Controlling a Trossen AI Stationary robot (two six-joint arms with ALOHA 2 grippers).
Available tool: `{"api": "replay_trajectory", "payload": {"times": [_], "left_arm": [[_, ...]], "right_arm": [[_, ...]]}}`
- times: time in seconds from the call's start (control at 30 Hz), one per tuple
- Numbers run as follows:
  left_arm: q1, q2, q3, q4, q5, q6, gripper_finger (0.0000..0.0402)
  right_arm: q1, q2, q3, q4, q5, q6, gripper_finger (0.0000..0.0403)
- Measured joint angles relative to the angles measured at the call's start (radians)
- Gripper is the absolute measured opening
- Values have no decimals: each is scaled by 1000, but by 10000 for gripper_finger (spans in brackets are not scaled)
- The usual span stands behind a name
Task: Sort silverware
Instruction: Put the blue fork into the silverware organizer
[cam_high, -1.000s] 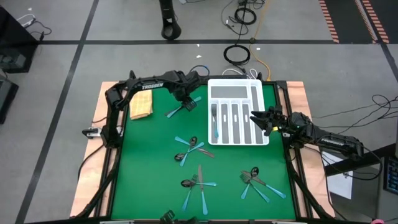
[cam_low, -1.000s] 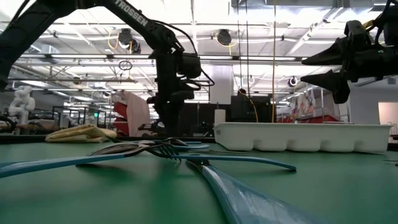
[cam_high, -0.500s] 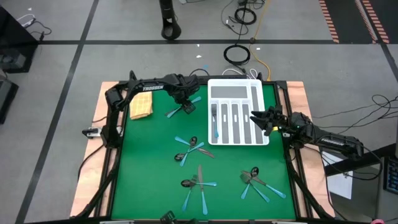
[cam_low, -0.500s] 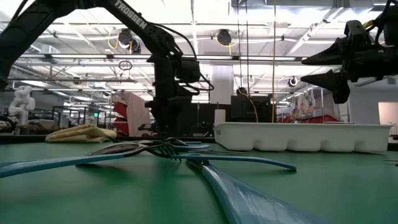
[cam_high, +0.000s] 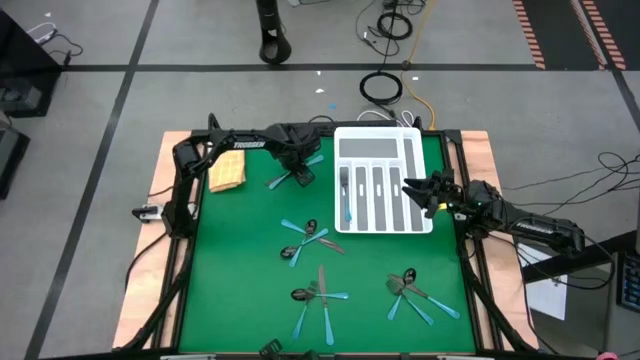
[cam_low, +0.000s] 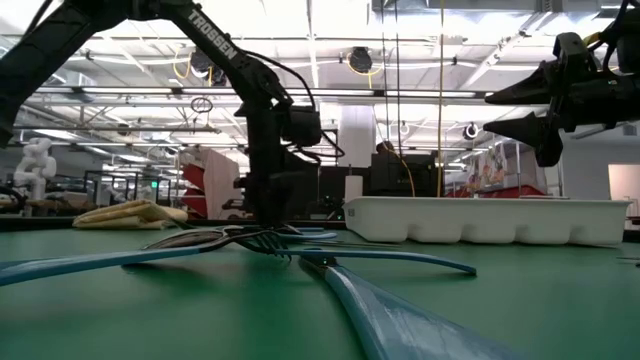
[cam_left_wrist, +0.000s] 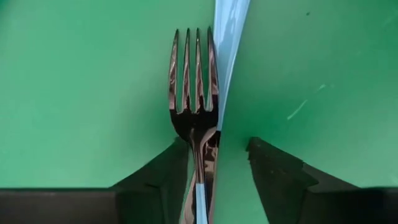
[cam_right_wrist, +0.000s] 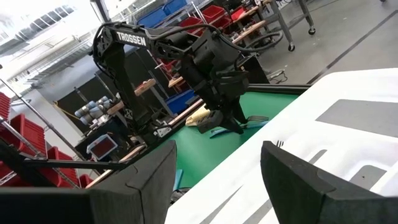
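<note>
Most silverware (cam_high: 320, 290) lies unsorted on the worktop (cam_high: 240, 270). The left gripper (cam_left_wrist: 217, 165) straddles a fork (cam_left_wrist: 194, 93), jaws apart; the right gripper (cam_high: 415, 193) hangs open over the tray (cam_high: 378, 140).

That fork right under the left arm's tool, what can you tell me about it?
The fork has four dark, shiny metal tines and a narrow neck running into a light-blue plastic handle. It lies across a knife on the green table mat, near the white compartmented tray but outside it. The knife's light-blue handle lies close along its tines; whether they touch is unclear. The left arm's tool is lowered over the fork's neck, one finger on each side, not closed on it. Most of its handle is visible.
</note>
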Motion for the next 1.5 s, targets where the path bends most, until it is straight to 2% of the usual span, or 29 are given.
{"api": "replay_trajectory", "payload": {"times": [0.33, 0.43, 0.97, 1.3, 1.5], "left_arm": [[0, -1, 34, -36, 0, -5, 32], [0, -1, 37, -34, 0, -6, 7], [-3, -1, 37, -45, 11, -16, 6], [-4, -1, 37, 19, 26, -31, 77], [-4, -1, 37, 37, 26, -26, 100]], "right_arm": [[0, 0, 0, 0, 2, -2, 219], [0, 0, 0, 0, 2, -2, 219], [0, 0, 0, 0, 1, 0, 219], [0, 0, 0, 0, 1, 0, 219], [0, 0, 0, 0, 1, 0, 219]]}}
